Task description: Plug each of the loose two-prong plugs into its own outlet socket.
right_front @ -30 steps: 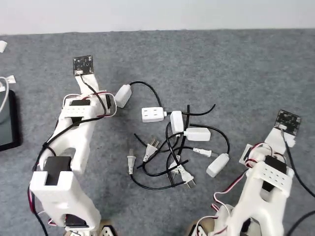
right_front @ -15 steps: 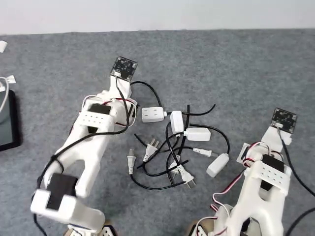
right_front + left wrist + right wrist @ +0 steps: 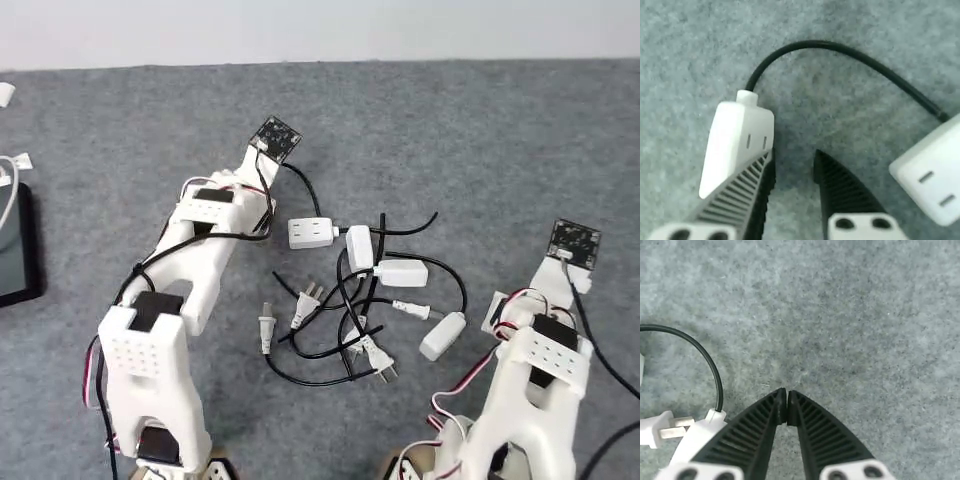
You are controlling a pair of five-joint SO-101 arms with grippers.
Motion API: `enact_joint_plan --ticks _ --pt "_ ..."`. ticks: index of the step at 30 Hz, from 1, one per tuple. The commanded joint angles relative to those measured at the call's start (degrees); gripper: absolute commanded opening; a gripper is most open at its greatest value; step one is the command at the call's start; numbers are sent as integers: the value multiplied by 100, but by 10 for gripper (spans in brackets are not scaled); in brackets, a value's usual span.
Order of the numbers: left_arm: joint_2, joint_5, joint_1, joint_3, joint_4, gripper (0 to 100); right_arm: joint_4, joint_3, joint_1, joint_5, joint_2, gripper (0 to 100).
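The left arm [image 3: 200, 250] is leaning out over the grey mat [image 3: 480, 130] toward the middle. Its left claw [image 3: 793, 157] is standing open just a little way and holding nothing, with bare mat showing in the gap. A white socket [image 3: 735, 140] is lying right outside one finger [image 3: 757, 185], touching it, and a black cord [image 3: 840, 55] is curling away from its end. A second socket [image 3: 932, 180] is sitting near the other side, apart from the claw.

The right claw [image 3: 786, 393] is pinched tight with nothing in it, pointing at bare mat. One loose plug [image 3: 655, 432] is lying close beside it.

In the middle, more plugs [image 3: 266, 328] are lying with their prongs bare in a tangle of cords [image 3: 330, 350]. There is lots of bare mat on the far side, all the way to the white strip [image 3: 320, 30] at the far edge. A black flat thing [image 3: 15, 250] is sitting at the left edge, well apart from the left arm.

A second ago the left arm was pointing more to the left, and the white socket was showing beside it. Now the arm has swung toward the middle and is covering that socket from above. The right arm [image 3: 540, 370] and the tangle are staying where they were
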Motion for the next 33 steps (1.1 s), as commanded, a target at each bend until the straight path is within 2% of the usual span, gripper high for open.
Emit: enact_joint_plan --ticks 1,6,9,15,18,21,25,30,33 --pt "114 -44 -149 -251 -62 55 -84 -176 -48 79 4 9" --pt "123 -44 -273 -259 -88 54 -84 -167 -48 79 4 9" --pt "123 -44 -404 -233 -281 9 -84 -158 -48 79 4 9" --pt "123 -44 -589 -268 -343 14 -84 -149 -66 79 4 9" --pt "105 149 -624 -295 -703 19 -84 -149 -66 79 4 9" --pt "79 501 -756 -295 -747 96 -84 -149 -66 79 13 9" --pt "97 519 -985 -338 -914 214 -84 -149 -75 79 13 9" --pt "132 510 -1196 -321 -1626 249 -84 -149 -84 79 13 9" --pt "70 325 -1152 -321 -1644 270 -84 -141 -215 79 13 9"
